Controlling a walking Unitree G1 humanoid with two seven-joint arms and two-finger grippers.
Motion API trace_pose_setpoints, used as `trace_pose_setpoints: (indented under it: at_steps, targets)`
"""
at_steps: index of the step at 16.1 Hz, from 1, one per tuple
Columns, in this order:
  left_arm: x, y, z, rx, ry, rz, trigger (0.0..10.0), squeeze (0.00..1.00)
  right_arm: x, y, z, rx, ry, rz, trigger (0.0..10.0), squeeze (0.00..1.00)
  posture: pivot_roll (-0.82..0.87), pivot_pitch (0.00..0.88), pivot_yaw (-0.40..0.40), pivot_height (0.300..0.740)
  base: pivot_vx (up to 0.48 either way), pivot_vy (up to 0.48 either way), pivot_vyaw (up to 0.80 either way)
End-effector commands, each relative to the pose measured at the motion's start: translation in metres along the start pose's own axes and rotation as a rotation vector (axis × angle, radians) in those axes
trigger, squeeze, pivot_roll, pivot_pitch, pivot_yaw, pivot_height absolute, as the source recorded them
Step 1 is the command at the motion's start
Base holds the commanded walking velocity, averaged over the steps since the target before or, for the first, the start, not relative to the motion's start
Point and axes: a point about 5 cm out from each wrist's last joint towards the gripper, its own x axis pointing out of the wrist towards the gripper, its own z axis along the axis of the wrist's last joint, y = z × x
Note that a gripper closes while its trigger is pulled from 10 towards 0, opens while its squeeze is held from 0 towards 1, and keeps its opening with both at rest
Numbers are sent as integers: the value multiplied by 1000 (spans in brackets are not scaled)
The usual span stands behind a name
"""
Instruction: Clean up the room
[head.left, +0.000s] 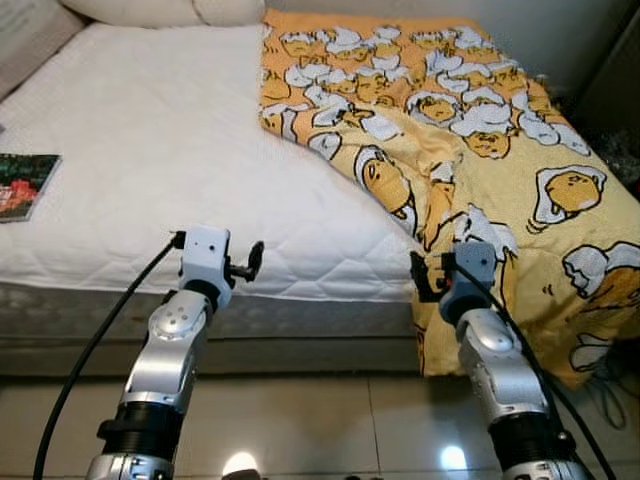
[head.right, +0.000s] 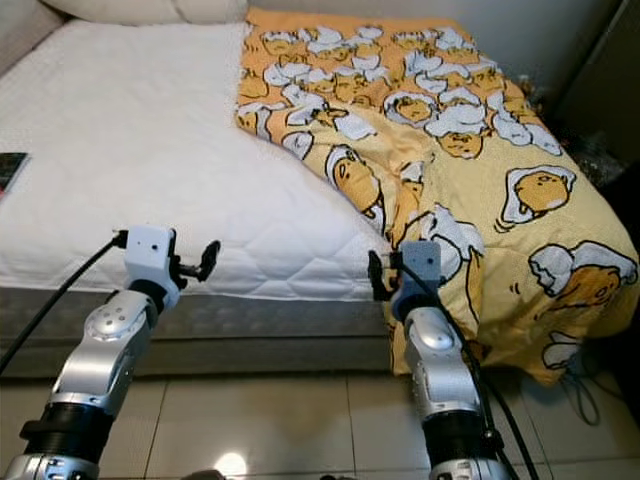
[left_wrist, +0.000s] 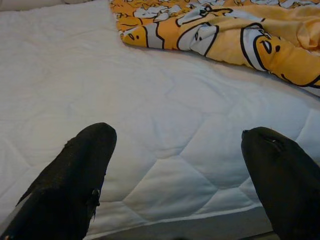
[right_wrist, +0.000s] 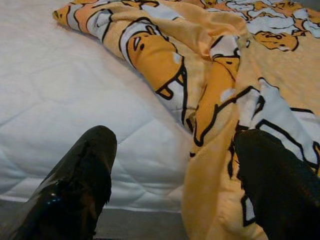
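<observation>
Both pincers, left pincer (head.left: 250, 263) and right pincer (head.left: 420, 275), hover spread at the bed (head.left: 150, 150) edge, the right nearest the rumpled blanket (head.left: 480, 150), likely to straighten it.

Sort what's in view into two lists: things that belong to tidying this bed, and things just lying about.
Belongs to the job:
- yellow blanket, bunched on the robot's right side, hanging over the edge
- white mattress, left bare
- left gripper, open, at the near edge
- right gripper, open, beside the blanket's hanging fold

Lying about:
- book near the mattress's left edge
- pillow at the head
</observation>
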Motion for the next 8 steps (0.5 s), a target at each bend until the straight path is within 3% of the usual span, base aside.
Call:
trace_pose_setpoints:
  at_steps: [1,5,8]
  targets:
    - [0,0,0,-2,-5,-9,10000,0,-1,-2,-2,11,15,-11,10000,0,51,0,-34,740,244,0,0]
    - [0,1,1,-6,-6,-8,10000,0,0,-3,-2,16,23,-14,10000,0,51,0,-34,740,300,0,-788]
    - [0,3,1,-9,-6,-3,10000,0,1,-4,-2,6,19,-20,10000,0,51,0,-33,740,329,0,0]
